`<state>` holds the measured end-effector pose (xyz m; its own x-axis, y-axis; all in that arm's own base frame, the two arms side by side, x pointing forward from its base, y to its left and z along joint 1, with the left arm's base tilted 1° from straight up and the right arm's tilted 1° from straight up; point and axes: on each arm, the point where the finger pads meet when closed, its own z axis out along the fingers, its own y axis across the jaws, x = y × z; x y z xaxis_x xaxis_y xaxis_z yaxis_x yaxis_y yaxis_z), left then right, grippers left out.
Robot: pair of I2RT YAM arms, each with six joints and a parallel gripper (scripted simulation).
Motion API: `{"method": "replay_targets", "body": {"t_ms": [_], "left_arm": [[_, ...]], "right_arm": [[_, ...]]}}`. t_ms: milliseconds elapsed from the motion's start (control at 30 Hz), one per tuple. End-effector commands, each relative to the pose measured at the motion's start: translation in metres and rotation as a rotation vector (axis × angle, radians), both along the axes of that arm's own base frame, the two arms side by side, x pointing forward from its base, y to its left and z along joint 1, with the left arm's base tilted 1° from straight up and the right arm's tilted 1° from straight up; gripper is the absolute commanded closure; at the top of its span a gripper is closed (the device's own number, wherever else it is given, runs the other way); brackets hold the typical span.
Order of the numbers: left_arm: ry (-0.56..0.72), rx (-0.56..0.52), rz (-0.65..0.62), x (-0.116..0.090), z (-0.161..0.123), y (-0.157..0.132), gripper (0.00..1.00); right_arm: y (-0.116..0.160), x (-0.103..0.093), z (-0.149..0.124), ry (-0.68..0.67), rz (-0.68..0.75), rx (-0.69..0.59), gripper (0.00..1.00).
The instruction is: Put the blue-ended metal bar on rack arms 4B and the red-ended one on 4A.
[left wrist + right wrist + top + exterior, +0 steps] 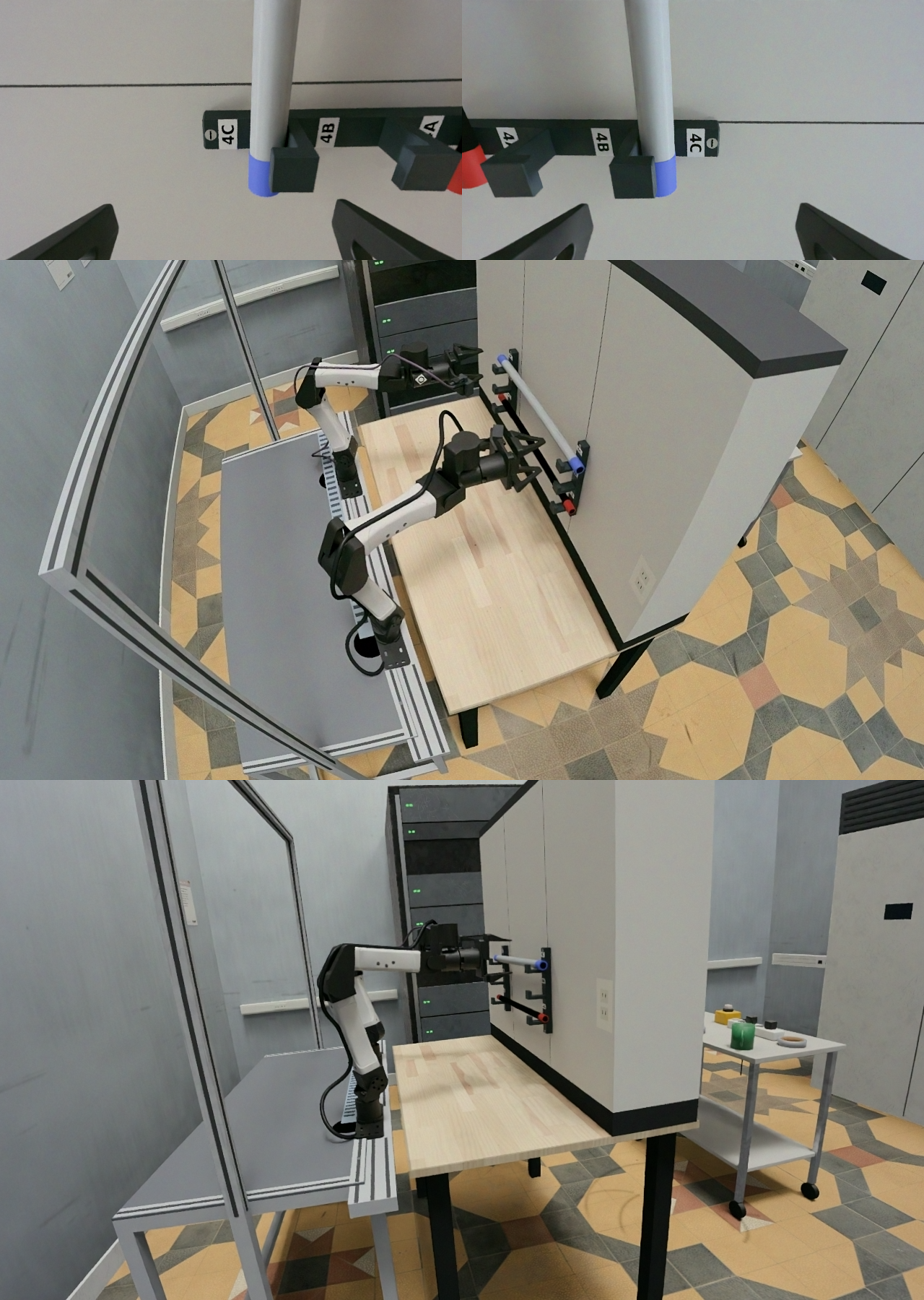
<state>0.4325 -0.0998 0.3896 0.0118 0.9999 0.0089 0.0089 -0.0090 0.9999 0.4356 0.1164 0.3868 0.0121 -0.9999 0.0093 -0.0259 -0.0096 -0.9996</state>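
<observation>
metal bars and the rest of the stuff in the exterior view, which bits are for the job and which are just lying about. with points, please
For the job:
- silver metal bar with blue ends [542,412] [520,960] [273,79] [653,79]
- black metal bar with red ends [522,1007]
- dark labelled wall rack [547,993] [357,128] [570,139]

Just lying about, on the white cart:
- green cylindrical container [742,1036]
- grey ring-shaped roll [791,1043]

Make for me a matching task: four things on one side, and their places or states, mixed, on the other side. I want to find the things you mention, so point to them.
1. Blue-ended bar [541,412] [518,960] [272,72] [651,72]
2. Red-ended bar [569,507] [522,1007] [458,178] [473,167]
3. Rack arms 4B [563,486] [533,995] [426,166] [512,177]
4. Left claw [479,365] [224,204]

A. Bearing no bar, between the two bars' levels
B. On the 4A pair
C. Open
D. On the 4C pair

Pairs: 1-D, 2-B, 3-A, 4-C
</observation>
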Motion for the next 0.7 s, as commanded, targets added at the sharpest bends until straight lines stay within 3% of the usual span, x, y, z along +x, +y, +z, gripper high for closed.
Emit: {"method": "replay_targets", "body": {"t_ms": [0, 667], "left_arm": [[-0.003, 0.002, 0.001, -0.001, -0.005, -0.005, 0.08], [-0.003, 0.002, 0.001, 0.0, -0.019, -0.018, 0.16]], "right_arm": [[0.003, 0.0, 0.001, -0.02, -0.01, 0.003, 0.08], [0.018, 0.0, -0.011, -0.02, -0.01, 0.003, 0.16]]}}
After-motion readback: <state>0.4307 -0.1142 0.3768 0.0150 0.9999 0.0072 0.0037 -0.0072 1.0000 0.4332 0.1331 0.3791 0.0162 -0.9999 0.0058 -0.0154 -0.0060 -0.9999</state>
